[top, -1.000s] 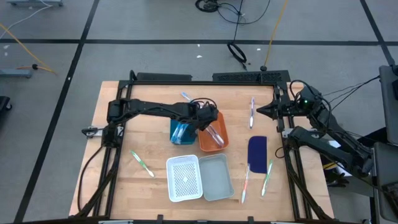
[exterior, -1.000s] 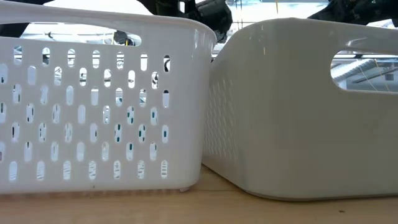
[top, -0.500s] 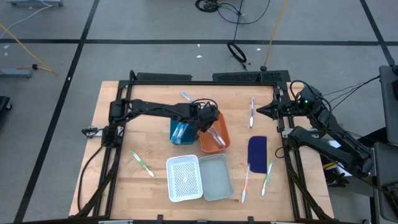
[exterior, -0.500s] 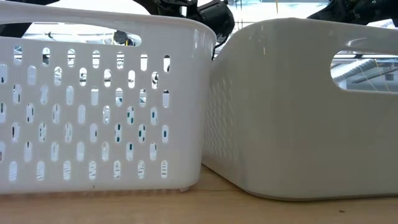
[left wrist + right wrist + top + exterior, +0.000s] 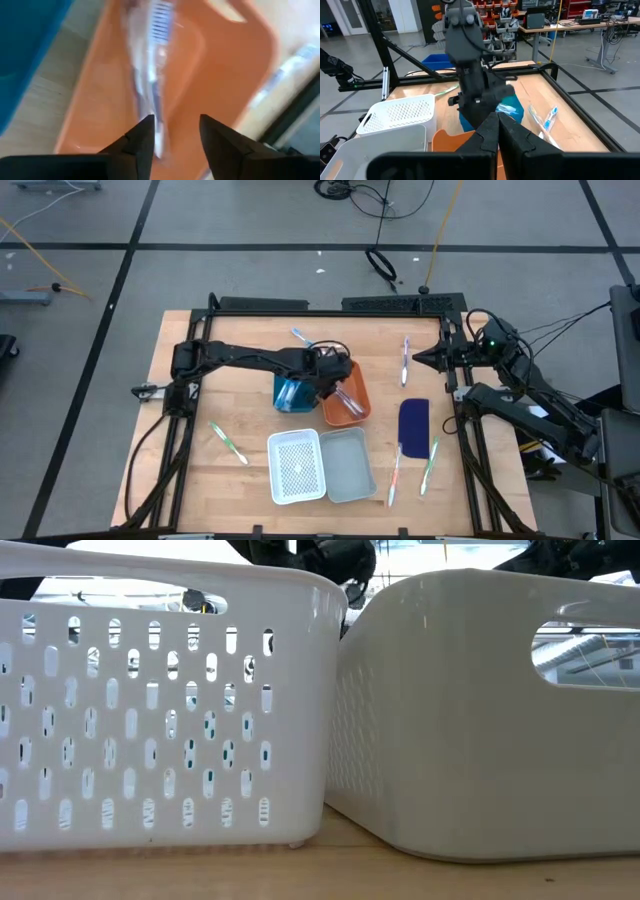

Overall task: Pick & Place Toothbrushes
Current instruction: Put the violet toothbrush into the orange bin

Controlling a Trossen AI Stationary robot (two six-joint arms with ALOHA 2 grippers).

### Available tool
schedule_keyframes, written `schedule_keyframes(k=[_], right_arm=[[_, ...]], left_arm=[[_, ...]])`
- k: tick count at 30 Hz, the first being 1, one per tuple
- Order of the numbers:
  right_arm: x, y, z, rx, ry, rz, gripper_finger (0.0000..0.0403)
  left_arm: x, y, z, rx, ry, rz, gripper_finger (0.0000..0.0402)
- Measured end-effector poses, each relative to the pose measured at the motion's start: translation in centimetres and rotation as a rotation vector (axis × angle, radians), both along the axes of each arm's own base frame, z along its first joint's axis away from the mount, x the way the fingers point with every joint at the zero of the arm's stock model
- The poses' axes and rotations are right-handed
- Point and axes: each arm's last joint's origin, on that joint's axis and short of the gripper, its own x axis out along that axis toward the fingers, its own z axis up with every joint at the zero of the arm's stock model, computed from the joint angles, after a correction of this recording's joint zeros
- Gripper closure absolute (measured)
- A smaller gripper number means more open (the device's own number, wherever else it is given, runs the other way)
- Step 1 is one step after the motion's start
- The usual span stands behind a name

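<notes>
The left gripper [image 5: 335, 372] hovers over the orange plastic bin [image 5: 345, 395] mid-tabletop, its fingers spread apart, with a whitish blue-bristled toothbrush [image 5: 152, 75] lying inside the bin just beyond them. To finish the drop well, it should lift straight up, clear of the bin's rim, before heading for the other toothbrushes [image 5: 228, 443] scattered on the wooden tabletop [image 5: 240, 405]. A second ago these fingers were pressed together; now they stand parted. The right gripper [image 5: 497, 132] waits pressed together at the tabletop's right edge.
</notes>
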Motion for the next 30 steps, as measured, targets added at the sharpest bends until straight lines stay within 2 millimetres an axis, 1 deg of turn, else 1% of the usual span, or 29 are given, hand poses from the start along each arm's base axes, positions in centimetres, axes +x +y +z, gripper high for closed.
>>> schedule_keyframes(k=[3, 8, 12, 15, 18, 25, 30], right_arm=[[0.0, 0.0, 0.0, 0.0, 0.0, 0.001, 0.0403], [0.0, 0.0, 0.0, 0.004, 0.003, -0.002, 0.0403], [0.2, -0.2, -0.2, 0.025, 0.015, -0.005, 0.0403], [0.4, -0.4, -0.4, 0.061, 0.033, -0.007, 0.0403], [0.7, -0.7, -0.7, 0.111, 0.059, -0.012, 0.0403], [2.4, -2.3, -1.9, 0.19, 0.145, -0.03, 0.0403], [3.1, -3.5, -2.3, 0.165, 0.177, -0.173, 0.0403]], left_arm=[[-0.3, 0.0, 1.6, 0.067, -0.041, -0.023, 0.0225], [-1.8, -0.6, 5.4, 0.303, -0.07, -0.052, 0.0218], [-3.6, -1.0, 8.1, 0.513, -0.003, -0.205, 0.0218], [-4.9, -1.3, 9.6, 0.639, 0.061, -0.301, 0.0218], [-6.2, -1.5, 10.8, 0.734, 0.126, -0.389, 0.0218], [-8.1, -2.1, 13.3, 0.953, 0.215, -0.6, 0.0218], [-9.3, -2.8, 14.5, 1.052, 0.23, -0.722, 0.0218]])
